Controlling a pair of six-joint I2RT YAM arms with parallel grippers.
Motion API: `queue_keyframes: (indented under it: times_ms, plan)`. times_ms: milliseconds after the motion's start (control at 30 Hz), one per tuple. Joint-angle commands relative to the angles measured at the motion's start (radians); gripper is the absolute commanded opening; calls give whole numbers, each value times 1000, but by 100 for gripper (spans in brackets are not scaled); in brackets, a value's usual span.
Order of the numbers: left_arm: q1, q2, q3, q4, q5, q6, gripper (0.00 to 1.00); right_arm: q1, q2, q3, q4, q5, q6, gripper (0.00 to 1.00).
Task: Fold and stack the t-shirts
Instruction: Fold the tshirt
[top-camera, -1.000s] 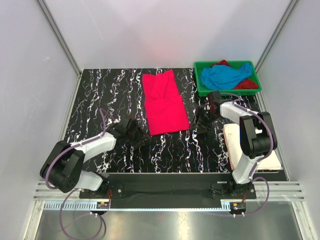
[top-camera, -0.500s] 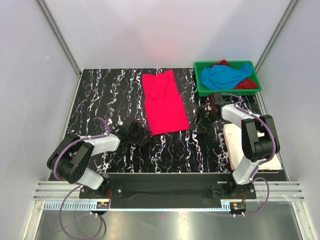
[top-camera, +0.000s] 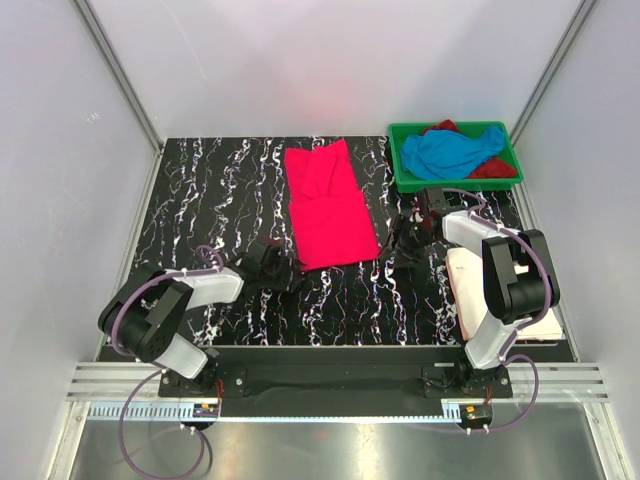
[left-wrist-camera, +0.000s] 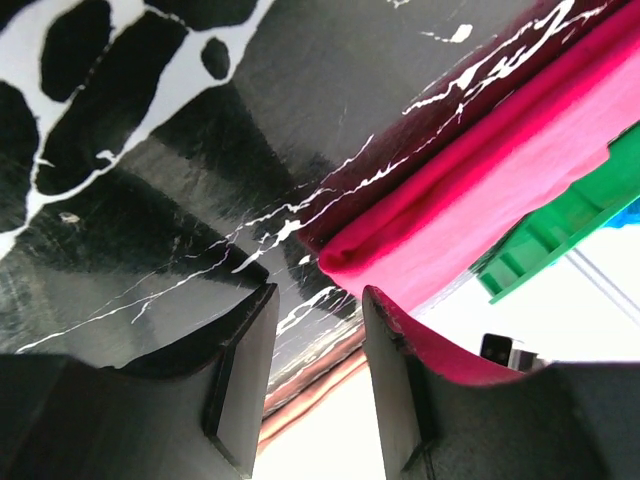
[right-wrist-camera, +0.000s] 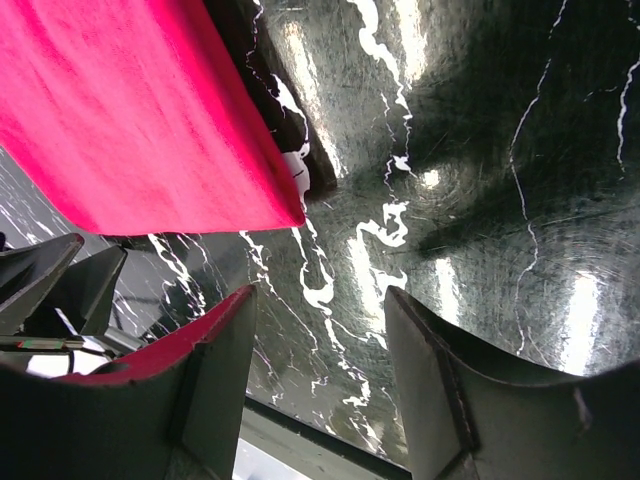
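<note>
Lying flat on the black marbled table (top-camera: 200, 200), the soft hot pink cloth t-shirt (top-camera: 328, 205) has the left tool (top-camera: 280, 266) and right tool (top-camera: 404, 238) open beside its near corners, gripping nothing.

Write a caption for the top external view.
Open left gripper and right gripper flank the pink t-shirt; blue t-shirt and red t-shirt wait in green tray.
</note>
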Motion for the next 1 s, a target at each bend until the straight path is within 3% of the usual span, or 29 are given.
queue_keyframes:
  times_ms: [0, 267, 667, 767, 967]
  plan:
    - [-7, 50, -24, -79, -57, -39, 47, 2, -3, -6, 49, -27, 23, 62]
    - [-7, 94, -41, -30, -76, -77, 40, 2, 8, -3, 58, -33, 28, 62]
    - [-5, 116, -75, 30, -89, -79, 6, 2, 49, -51, 176, -62, 157, 70]
    - [-5, 113, -72, 25, -83, -65, 1, 4, 69, -61, 222, -73, 204, 68]
    - [-4, 102, -66, 19, -80, -42, 0, 2, 101, -66, 270, -71, 282, 57]
